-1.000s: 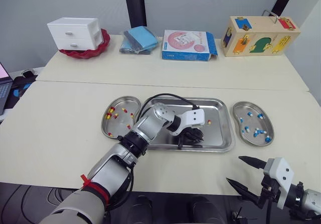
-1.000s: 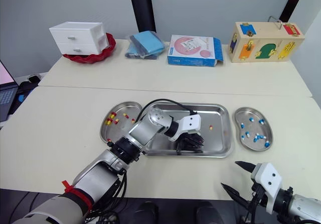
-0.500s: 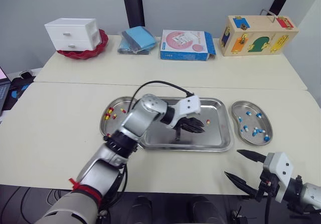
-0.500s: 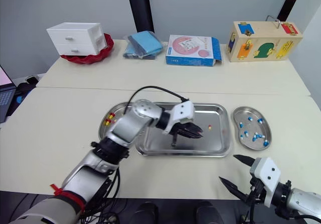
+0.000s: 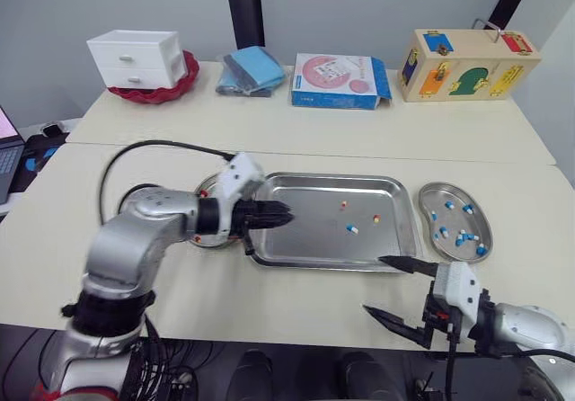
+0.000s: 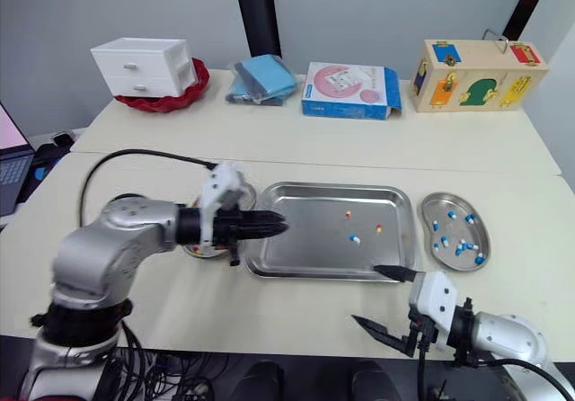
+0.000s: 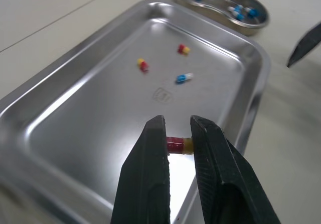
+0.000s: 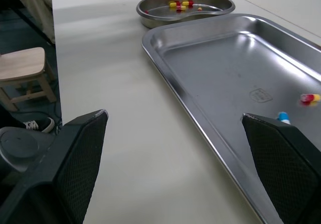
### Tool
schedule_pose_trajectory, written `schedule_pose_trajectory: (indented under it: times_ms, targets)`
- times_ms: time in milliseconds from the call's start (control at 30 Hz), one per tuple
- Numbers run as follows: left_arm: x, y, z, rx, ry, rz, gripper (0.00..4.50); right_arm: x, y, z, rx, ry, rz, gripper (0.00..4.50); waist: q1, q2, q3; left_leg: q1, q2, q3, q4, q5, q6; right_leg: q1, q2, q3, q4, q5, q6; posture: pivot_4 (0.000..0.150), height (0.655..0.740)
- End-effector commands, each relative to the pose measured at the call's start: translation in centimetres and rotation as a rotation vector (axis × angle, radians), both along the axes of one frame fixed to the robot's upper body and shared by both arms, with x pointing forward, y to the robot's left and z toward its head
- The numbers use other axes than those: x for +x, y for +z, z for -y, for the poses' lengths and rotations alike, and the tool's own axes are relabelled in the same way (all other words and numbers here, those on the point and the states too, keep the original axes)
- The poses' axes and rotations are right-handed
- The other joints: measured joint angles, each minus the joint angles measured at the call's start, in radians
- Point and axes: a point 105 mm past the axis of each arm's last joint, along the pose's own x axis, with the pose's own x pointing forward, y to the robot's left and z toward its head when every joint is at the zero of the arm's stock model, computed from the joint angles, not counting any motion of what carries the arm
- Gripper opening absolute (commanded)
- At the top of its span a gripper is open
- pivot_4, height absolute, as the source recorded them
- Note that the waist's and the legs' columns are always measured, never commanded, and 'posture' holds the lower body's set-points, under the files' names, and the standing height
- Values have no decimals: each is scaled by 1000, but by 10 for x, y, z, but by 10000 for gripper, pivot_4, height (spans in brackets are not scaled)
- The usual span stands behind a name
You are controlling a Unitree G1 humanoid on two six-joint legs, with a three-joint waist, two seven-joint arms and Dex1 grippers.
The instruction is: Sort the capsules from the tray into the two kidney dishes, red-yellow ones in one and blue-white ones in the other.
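My left gripper (image 5: 284,214) hovers over the left end of the steel tray (image 5: 305,239), shut on a red-yellow capsule (image 7: 179,145). In the tray lie two red-yellow capsules (image 5: 343,205) (image 5: 376,218) and one blue-white capsule (image 5: 352,229). The left kidney dish (image 8: 150,4), holding several red-yellow capsules, is mostly hidden behind my left wrist in the eye views. The right kidney dish (image 5: 454,186) holds several blue-white capsules. My right gripper (image 5: 392,290) stands wide open and empty over the table, just off the tray's front right corner.
Along the back table sit a white drawer unit (image 5: 135,57) in a red bowl, folded blue cloths (image 5: 250,68), a pink-blue box (image 5: 340,80) and a wooden lock box (image 5: 469,64). A laptop (image 5: 7,136) is at the far left. A black cable (image 5: 148,146) loops off my left arm.
My left gripper rose from the tray's middle and drew back left to the tray's left end with the capsule. My right gripper moved left to the tray's front edge.
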Motion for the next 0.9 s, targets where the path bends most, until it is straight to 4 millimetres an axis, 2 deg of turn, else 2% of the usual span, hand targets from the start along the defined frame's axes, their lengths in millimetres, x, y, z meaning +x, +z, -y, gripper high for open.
schedule_pose_trajectory:
  times_ms: [33,167,400,633,900]
  targets:
    - [-2,10,-23,-1,131,52,3645,1,5,-5,15,36,55,45000,0,0,0,0,0,0,0,0,0,0,0,0,0,0,0,1500,7400]
    - [1,7,-60,-4,340,65,3645,7,4,-6,26,44,69,45000,0,0,0,0,0,0,0,0,0,0,0,0,0,0,0,1500,7400]
    - [0,-2,-91,-34,540,63,3645,12,4,-8,43,51,84,45000,1,-1,0,0,0,0,0,0,0,0,0,0,0,0,0,1500,7400]
    - [4,-4,-97,-50,613,69,3645,17,11,-15,81,53,115,45000,1,-1,0,0,0,0,0,0,0,0,0,0,0,0,0,1500,7400]
    - [9,-4,-93,-100,630,60,3645,19,12,-17,86,49,127,45000,1,-1,0,0,0,0,0,0,0,0,0,0,0,0,0,1500,7400]
